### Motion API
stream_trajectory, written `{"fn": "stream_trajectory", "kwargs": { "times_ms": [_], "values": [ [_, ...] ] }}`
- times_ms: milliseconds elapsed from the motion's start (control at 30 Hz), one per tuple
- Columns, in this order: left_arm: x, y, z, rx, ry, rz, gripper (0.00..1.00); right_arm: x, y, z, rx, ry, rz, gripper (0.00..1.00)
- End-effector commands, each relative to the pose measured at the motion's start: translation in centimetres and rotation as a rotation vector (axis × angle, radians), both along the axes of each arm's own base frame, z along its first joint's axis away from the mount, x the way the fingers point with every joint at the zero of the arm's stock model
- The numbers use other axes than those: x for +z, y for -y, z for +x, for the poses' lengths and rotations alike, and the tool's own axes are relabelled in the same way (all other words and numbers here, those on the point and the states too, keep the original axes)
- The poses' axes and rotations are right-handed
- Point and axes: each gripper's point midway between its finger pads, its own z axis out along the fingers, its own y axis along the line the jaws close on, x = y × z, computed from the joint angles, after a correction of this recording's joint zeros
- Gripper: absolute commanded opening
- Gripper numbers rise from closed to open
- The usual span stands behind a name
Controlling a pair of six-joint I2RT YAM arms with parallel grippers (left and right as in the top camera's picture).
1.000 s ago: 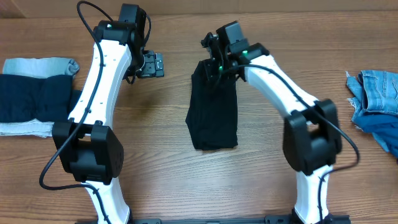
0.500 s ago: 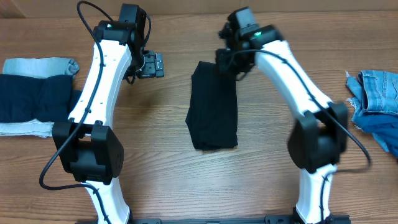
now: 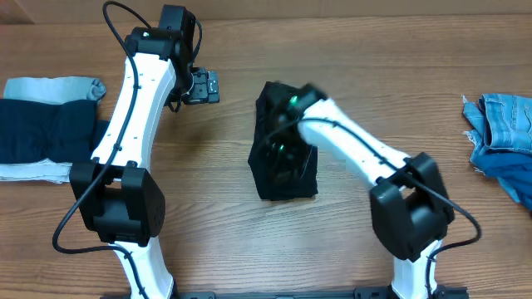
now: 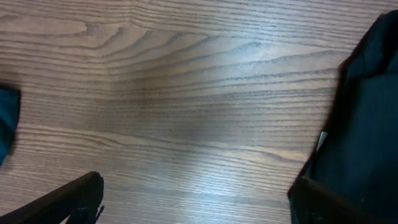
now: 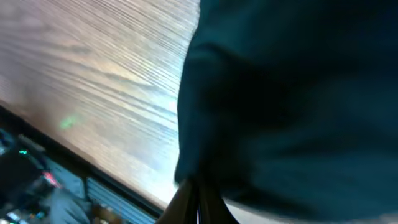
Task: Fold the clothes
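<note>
At the desk's left edge sits the navy stack point(image 3: 37, 133), clear of the work. Our left tool point(image 3: 204, 85) hangs wide open and empty near the far edge. Mid-desk lies the black garment point(image 3: 283, 187). Our right tool point(image 3: 281, 154) is low over it, likely for another fold, though blur hides its opening. The denim pile point(image 3: 503, 133) waits at the right edge.

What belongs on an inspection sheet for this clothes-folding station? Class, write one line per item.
Surface: wood-grain table.
Job's things: black garment lies as a narrow strip mid-table; dark navy garment lies among pale cloths at left; light-blue denim and bright blue cloth are heaped at right.
Clutter: nothing seen.
Grippers: left gripper open and empty; right gripper over the black garment, blurred, state unclear.
Cables: black cable loops along each arm.
Surroundings: blurred dark equipment past the table edge.
</note>
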Motion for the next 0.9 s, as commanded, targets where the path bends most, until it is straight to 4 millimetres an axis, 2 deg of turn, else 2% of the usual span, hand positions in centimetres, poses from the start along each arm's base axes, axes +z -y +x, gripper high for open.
{"fn": "stream_trajectory", "kwargs": {
  "times_ms": [0,100,233,267,367,433,500,533,667,700,733,800,867],
  "values": [
    [0.2,-0.3,0.2,0.002,0.008,0.013,1.00,-2.7,-1.0,-2.3,0.023,-0.060,0.043,0.04],
    [0.2,-0.3,0.2,0.002,0.009,0.012,1.00,-4.2,-2.2,-2.9,0.016,-0.084,0.138,0.04],
    [0.2,-0.3,0.2,0.002,0.008,0.013,1.00,-3.6,-2.5,-2.6,0.028,-0.069,0.153,0.04],
    [0.2,-0.3,0.2,0.002,0.008,0.013,1.00,-2.7,-2.8,-2.0,0.049,-0.038,0.177,0.04],
    [0.2,-0.3,0.2,0.002,0.009,0.013,1.00,3.5,-4.5,0.5,0.132,0.152,0.306,0.04],
    [0.2,-0.3,0.2,0.002,0.008,0.013,1.00,7.6,-4.1,2.7,0.105,0.285,0.329,0.04],
    [0.2,-0.3,0.2,0.002,0.009,0.013,1.00,11.1,-2.3,4.9,-0.015,0.346,0.347,0.13],
    [0.2,-0.3,0.2,0.002,0.009,0.012,1.00,12.3,-0.7,6.3,-0.087,0.366,0.346,0.30],
    [0.2,-0.4,0.3,0.001,0.010,0.014,1.00,13.2,6.8,11.5,-0.336,0.400,0.313,0.37],
    [0.3,-0.7,0.7,0.006,0.031,0.031,1.00,13.2,9.7,13.1,-0.409,0.420,0.301,0.43],
    [0.6,-1.1,1.7,0.016,0.071,0.060,1.00,13.2,11.5,13.9,-0.456,0.431,0.292,0.47],
    [0.9,-1.1,2.5,0.018,0.108,0.057,1.00,12.9,15.1,14.8,-0.544,0.426,0.263,0.46],
    [0.9,-1.1,2.5,0.018,0.109,0.057,1.00,11.8,16.8,14.4,-0.580,0.404,0.205,0.27]
  ]
}}
